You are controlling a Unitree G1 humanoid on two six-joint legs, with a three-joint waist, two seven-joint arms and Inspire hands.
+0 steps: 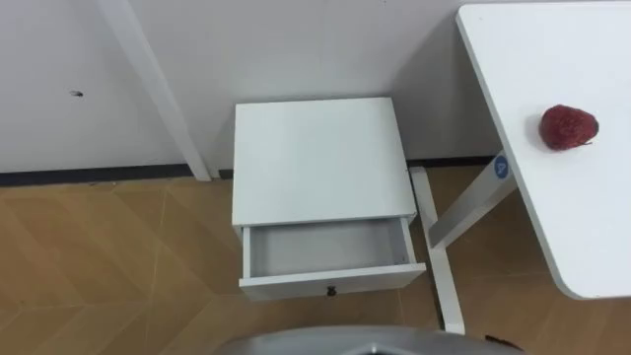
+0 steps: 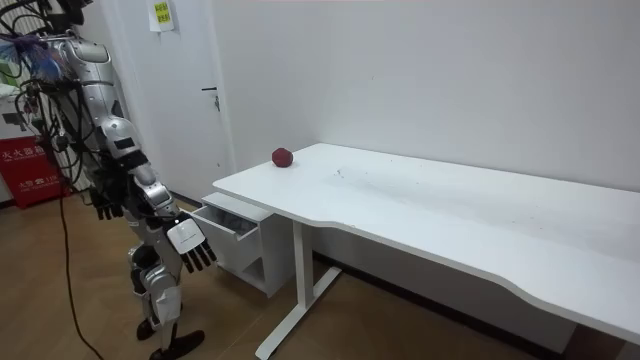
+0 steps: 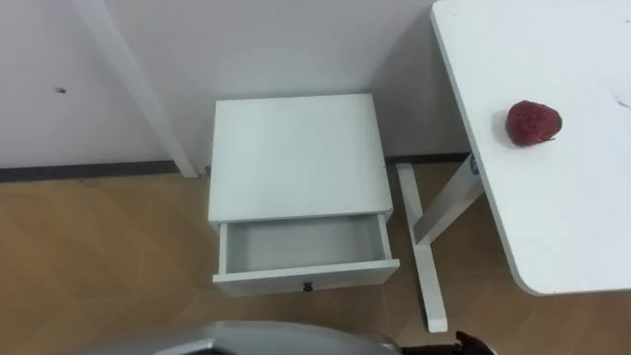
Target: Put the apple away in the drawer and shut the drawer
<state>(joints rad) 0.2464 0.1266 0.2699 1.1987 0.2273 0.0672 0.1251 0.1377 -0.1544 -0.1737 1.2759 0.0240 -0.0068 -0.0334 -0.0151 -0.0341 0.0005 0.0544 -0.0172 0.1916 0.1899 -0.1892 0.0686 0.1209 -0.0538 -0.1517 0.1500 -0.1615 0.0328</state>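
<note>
While I am standing before the nightstand (image 1: 320, 163), my right hand (image 2: 192, 245) is hanging at my side with fingers spread, holding nothing. My left hand (image 2: 107, 205) is hanging relaxed, also holding nothing. The dark red apple (image 1: 568, 126) is lying on the white table (image 1: 552, 59), well apart from the drawer (image 1: 330, 258), which is standing pulled out.

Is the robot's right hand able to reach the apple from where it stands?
Probably not yet. The right hand hangs open by its side, below the tabletop, and the apple sits off beyond the cabinet. Nothing blocks it; a step closer seems needed.
</note>
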